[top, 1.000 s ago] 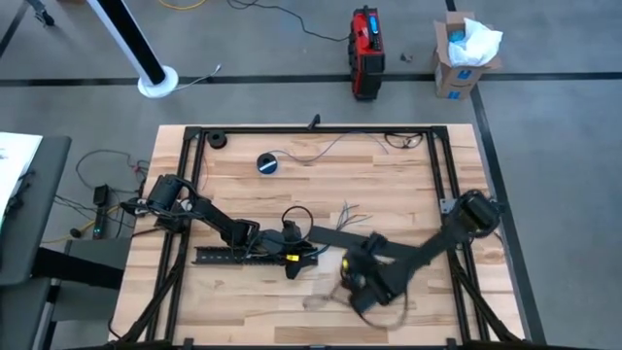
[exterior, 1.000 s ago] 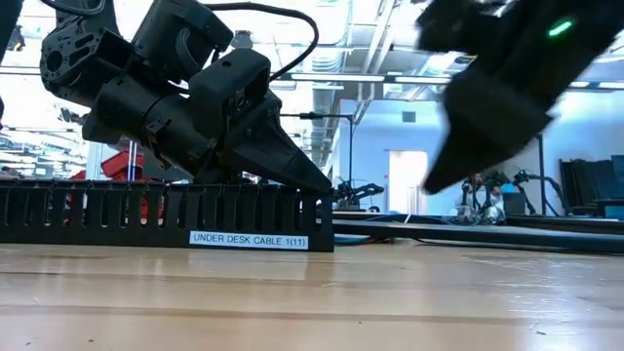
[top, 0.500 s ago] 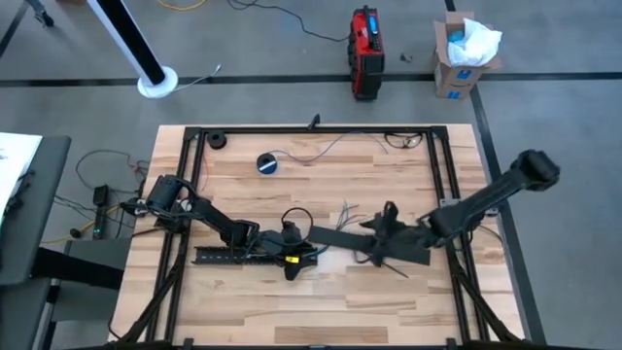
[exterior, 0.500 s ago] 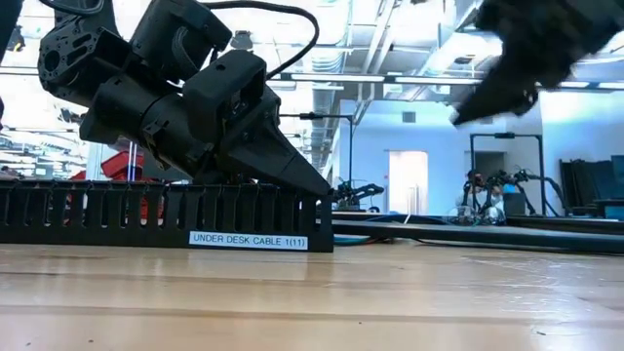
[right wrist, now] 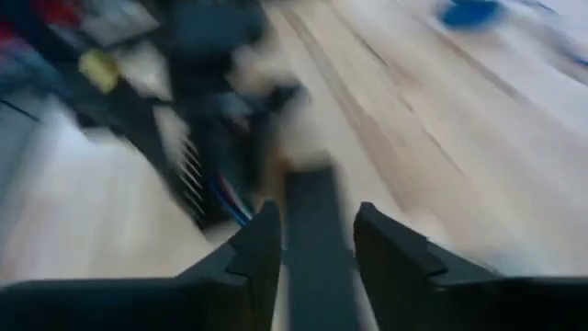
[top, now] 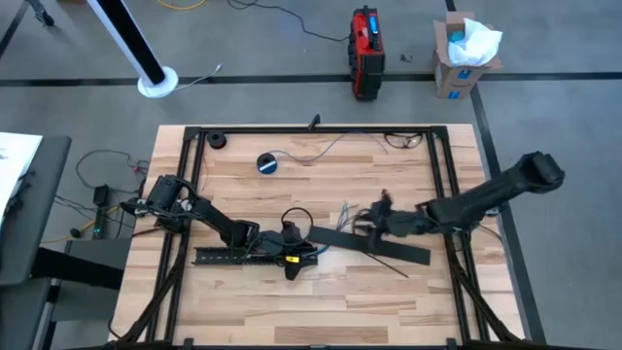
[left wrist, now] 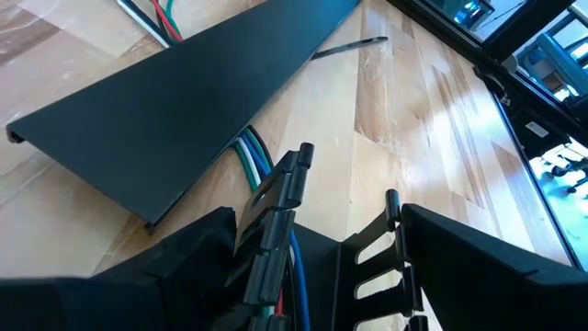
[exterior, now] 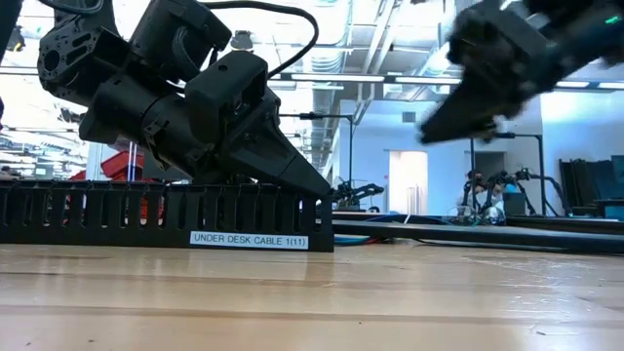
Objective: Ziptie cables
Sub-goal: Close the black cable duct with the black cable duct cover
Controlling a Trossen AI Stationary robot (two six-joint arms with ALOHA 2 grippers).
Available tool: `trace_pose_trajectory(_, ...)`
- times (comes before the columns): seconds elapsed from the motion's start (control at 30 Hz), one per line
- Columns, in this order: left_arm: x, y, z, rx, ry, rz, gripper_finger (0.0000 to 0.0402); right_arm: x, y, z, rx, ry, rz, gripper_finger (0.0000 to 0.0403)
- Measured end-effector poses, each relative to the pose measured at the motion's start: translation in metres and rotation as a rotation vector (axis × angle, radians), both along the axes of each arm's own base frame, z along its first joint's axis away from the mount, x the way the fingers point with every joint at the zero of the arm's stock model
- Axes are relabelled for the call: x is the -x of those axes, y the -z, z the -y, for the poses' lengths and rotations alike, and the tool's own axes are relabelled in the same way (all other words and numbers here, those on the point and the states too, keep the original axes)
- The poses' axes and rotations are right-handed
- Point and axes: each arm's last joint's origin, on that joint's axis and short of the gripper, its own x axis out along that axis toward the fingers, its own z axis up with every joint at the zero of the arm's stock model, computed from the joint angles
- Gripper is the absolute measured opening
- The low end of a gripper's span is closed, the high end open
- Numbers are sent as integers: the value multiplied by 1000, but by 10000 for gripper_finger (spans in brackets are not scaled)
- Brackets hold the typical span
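Observation:
The cables (left wrist: pixel 253 152), thin blue, green and white wires, lie inside a black slotted duct (top: pixel 224 256) and run under a flat black cover strip (top: pixel 374 244). Their loose ends (top: pixel 350 210) fan out on the table beyond the strip. My left gripper (top: pixel 294 261) sits on the duct's right end. My right gripper (top: pixel 367 222) hovers open over the cover strip, clear of the table in the low view (exterior: pixel 439 122), with nothing between its fingers. A thin black ziptie (top: pixel 389 264) lies on the wood near the strip. My left gripper straddles the right end of the duct, one finger (left wrist: pixel 184 267) outside each slotted wall (left wrist: pixel 276 211), with the cables running between. The fingers come slanting down from the table's left, along the duct. The duct rests flat on the table (exterior: pixel 156 214).
A blue-and-black tape roll (top: pixel 268 162) lies at the far left of the table. More thin wires (top: pixel 330 146) trail along the far edge. A black frame (top: pixel 437 165) borders the table. Bare wood lies along the near edge.
My right gripper has swung from the table's near middle up and toward the right edge. It has then come back leftward and toward the far edge over the cover strip. My left gripper and the duct have stayed put.

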Motion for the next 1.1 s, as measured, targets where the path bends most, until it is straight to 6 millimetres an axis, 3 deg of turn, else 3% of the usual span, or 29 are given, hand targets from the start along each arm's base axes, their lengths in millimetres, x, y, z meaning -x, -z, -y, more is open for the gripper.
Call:
trace_pose_trajectory(0.13, 0, 0, 0, 4, -13, 0, 297, -26, 12, 3, -56, -80, 117, 172)
trace_pose_trajectory(0.37, 0, 0, -1, -2, -31, 1, 297, -38, 54, -8, -17, -162, -20, 264)
trace_pose_trajectory(0.5, 0, 1, -1, -9, -35, -4, 297, -52, 56, -17, 87, -207, -14, 297)
trace_pose_trajectory(0.63, 1, 1, -1, -12, -36, -9, 297, -63, 59, -21, 139, -207, -50, 310)
trace_pose_trajectory(0.93, 1, 1, -1, -36, -29, -13, 297, -71, 76, 3, 147, -105, -132, 312)
trace_pose_trajectory(1.1, 1, 2, -1, -41, -29, -14, 297, -71, 76, 3, 161, -126, -137, 312)
